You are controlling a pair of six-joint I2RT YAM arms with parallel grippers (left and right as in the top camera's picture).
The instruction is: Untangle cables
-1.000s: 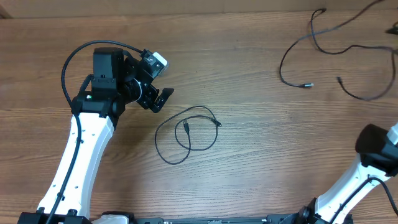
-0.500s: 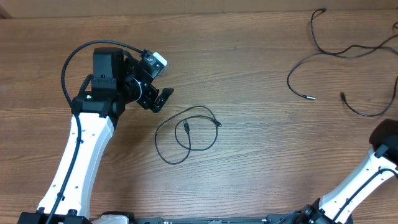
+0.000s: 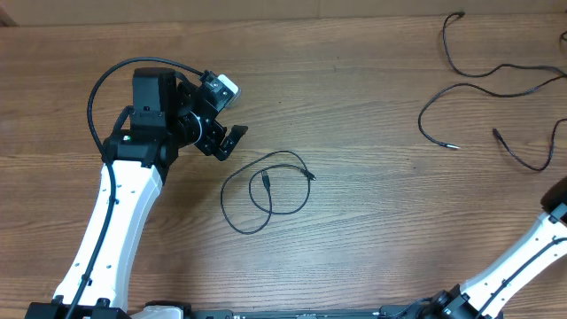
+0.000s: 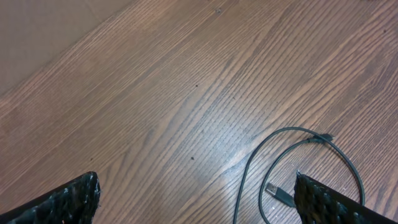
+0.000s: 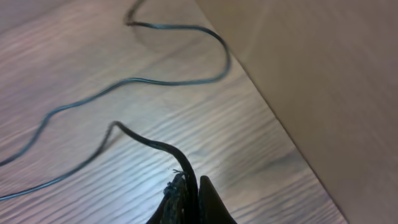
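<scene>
The left arm point(image 3: 115, 213) and right arm point(image 3: 521, 264) have white links, black joints. A thick black wire point(image 3: 90, 105) loops off the left.

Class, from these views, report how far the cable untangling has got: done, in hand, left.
Done: one looped cable lies alone at centre, apart from the rest. In hand: the right gripper is shut on a strand. Left: the top-right strands lie spread but close together, the loop crosses itself, and the open left gripper holds nothing.

Wood table point(image 3: 354, 71); looped cable point(image 3: 265, 182) mid-table, strands point(image 3: 483, 76) far right, maybe two
</scene>
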